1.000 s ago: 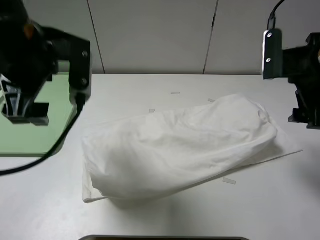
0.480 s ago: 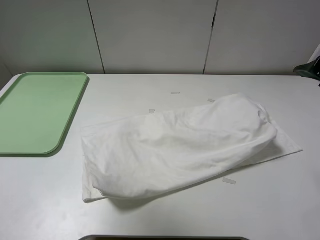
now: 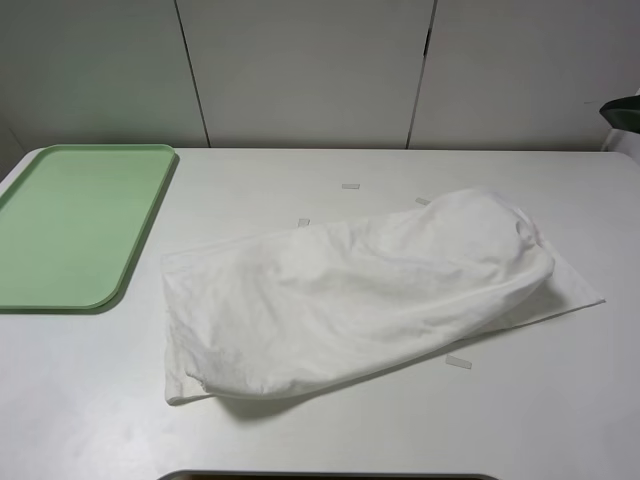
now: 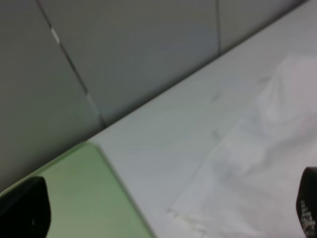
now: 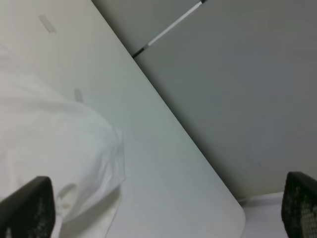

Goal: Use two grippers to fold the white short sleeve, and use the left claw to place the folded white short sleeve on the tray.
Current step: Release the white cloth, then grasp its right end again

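Near edge: a dark strip [image 3: 330, 476] shows at the rim of the white table [image 3: 90, 420]; cannot tell what it is.
Near mark: one small tape strip [image 3: 458, 362] lies just beside the cloth's near edge, likely a layout mark.
Cloth: the white short sleeve [image 3: 360, 300] lies mid-table as a long puffy bundle, slanting from near-left to far-right. A flat layer sticks out under the far-right end. It is loosely doubled, so I judge the folding unfinished.
Tray: the pale-green tray [image 3: 60, 230] is at the left, bare, near the cloth's left end but apart from it. That is the left arm's side, which suits the final placing.
Far marks: more tape strips [image 3: 350, 186] lie beyond the cloth.
Left gripper: left gripper [image 4: 166, 213] is raised and spread wide, with nothing between its fingers [image 4: 25, 210]. Tray corner and cloth edge lie below it.
Right gripper: right gripper [image 5: 163, 210] is likewise spread and empty, above the cloth's far-right end.
Back: grey panelled wall [image 3: 300, 70].
Change: a second ago both arms filled the high view's upper corners, the left one over the tray. Now only a dark scrap [image 3: 622, 110] shows at the right edge. The cloth is unmoved.
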You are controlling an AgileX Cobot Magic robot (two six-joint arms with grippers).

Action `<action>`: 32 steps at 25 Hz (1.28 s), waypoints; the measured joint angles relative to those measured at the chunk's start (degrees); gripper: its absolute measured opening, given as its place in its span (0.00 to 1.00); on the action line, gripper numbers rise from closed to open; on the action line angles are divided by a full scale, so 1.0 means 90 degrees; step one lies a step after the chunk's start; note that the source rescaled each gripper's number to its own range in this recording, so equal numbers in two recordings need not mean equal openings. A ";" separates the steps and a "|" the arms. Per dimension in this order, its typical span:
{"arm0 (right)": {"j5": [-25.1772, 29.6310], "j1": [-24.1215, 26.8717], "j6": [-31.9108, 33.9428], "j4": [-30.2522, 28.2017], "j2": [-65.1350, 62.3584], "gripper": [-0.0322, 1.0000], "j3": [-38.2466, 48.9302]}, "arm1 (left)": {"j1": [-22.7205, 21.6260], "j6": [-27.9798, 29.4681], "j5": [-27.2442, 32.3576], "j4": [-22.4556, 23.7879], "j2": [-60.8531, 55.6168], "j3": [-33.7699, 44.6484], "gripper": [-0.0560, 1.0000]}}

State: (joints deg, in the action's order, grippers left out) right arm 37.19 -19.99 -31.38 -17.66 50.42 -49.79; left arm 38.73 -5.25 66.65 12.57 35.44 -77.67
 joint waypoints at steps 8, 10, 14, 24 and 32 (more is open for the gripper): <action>-0.0087 0.0000 -0.0002 0.0320 -0.0029 1.00 0.0001 | 0.0000 0.0057 0.0006 -0.0933 -0.1649 0.0138 1.00; -0.0100 0.0000 -0.0002 0.0346 -0.0029 1.00 0.0001 | 0.0000 0.0041 0.0006 -0.1031 -0.1966 0.0319 1.00; -0.0121 0.0000 -0.0002 0.0365 -0.0029 1.00 0.0001 | 0.0000 -0.0104 0.0006 -0.1185 -0.2720 0.1062 1.00; -0.0121 0.0000 0.0002 0.0632 -0.0029 1.00 0.0001 | 0.0000 -0.0467 0.0013 -0.1622 -0.3879 0.4019 1.00; -0.0135 0.0000 0.0002 0.0699 -0.0029 1.00 0.0001 | 0.0000 -0.0467 -0.0443 -0.2189 -0.3913 0.5468 1.00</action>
State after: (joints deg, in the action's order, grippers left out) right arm 35.97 -19.99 -31.37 -11.36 50.16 -49.78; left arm 38.73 -9.46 62.66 -7.14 0.22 -28.47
